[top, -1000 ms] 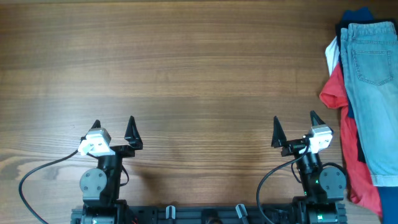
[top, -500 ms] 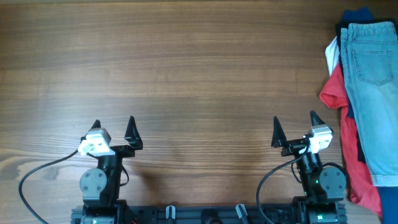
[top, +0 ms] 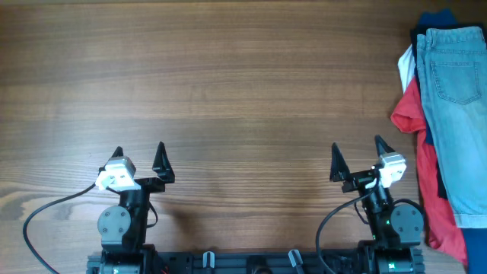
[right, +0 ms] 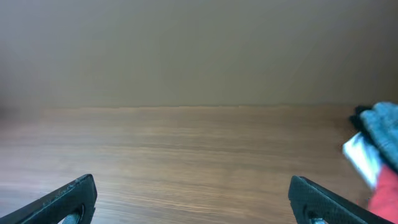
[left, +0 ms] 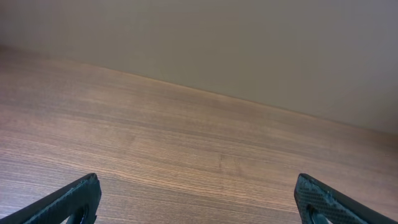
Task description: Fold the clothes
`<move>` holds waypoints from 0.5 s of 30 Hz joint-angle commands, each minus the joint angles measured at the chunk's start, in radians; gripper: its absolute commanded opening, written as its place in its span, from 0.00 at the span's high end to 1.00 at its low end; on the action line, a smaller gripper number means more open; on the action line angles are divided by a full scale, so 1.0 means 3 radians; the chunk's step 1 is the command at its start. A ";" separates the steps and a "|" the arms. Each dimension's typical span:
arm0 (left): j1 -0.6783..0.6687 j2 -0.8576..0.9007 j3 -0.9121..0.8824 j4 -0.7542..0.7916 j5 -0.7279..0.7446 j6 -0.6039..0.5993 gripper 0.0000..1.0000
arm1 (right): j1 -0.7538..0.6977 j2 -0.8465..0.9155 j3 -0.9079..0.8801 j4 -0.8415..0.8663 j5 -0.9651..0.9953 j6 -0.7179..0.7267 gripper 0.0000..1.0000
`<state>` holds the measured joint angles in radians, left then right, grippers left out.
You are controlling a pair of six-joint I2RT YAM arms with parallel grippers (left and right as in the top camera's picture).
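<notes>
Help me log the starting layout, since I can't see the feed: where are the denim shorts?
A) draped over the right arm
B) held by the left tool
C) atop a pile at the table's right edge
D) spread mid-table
C: the denim shorts lie on a red garment at the table's right edge.

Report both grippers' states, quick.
Left gripper: open, holding nothing.
Right gripper: open, holding nothing.
</notes>
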<state>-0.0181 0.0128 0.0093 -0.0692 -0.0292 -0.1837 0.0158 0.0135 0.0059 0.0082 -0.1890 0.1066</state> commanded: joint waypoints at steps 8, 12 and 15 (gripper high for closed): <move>-0.0014 -0.0033 -0.0013 0.0001 -0.0022 0.0066 0.00 | -0.0014 -0.0029 -0.0001 0.0380 -0.0501 0.2290 0.00; -0.0014 -0.0033 -0.0013 0.0001 -0.0020 0.0066 0.00 | -0.0014 0.0009 0.0247 0.0453 -0.0422 0.1808 0.00; -0.0014 -0.0033 -0.0013 0.0001 -0.0020 0.0066 0.00 | -0.0014 0.0415 0.0731 0.0446 -0.0245 0.1652 0.00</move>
<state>-0.0181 0.0128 0.0093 -0.0692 -0.0292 -0.1837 0.0162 0.0448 0.0910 0.1345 -0.3019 0.6746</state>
